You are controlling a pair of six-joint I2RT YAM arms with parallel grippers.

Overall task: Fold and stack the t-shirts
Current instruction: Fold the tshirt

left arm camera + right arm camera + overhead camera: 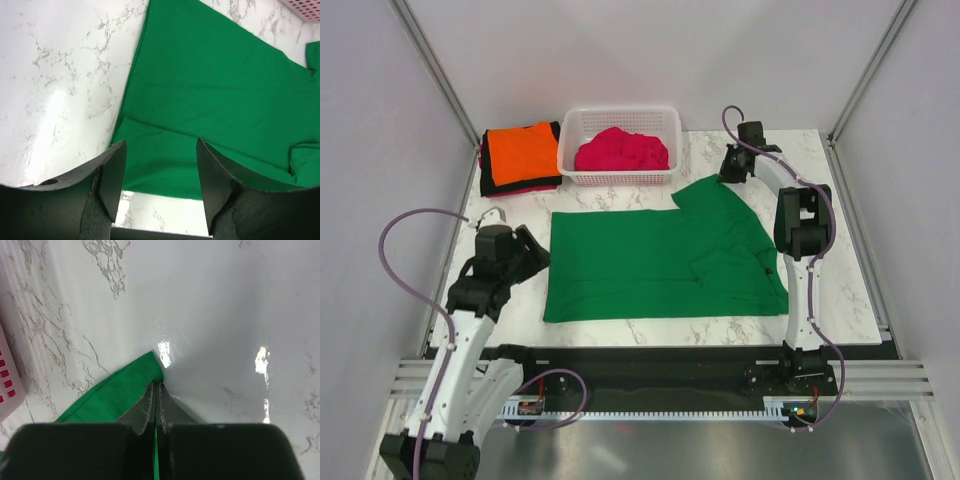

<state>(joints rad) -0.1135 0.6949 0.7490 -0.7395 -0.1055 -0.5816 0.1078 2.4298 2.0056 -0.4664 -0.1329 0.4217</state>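
Note:
A bright green t-shirt (660, 262) lies spread flat on the marble table; it fills the upper right of the left wrist view (215, 95). My right gripper (732, 172) is shut on the hemmed corner of its far sleeve (120, 392), low over the table near the basket. My left gripper (528, 252) is open and empty, just left of the shirt's left edge (159, 165). A magenta-pink t-shirt (620, 150) lies crumpled in the basket. A folded orange t-shirt (520, 150) lies on a dark folded one (525, 186) at the far left.
The white lattice basket (620, 176) stands at the back centre; its pink-filled wall shows at the left edge of the right wrist view (7, 385). Grey walls enclose the table on both sides. The table's front edge runs just below the shirt.

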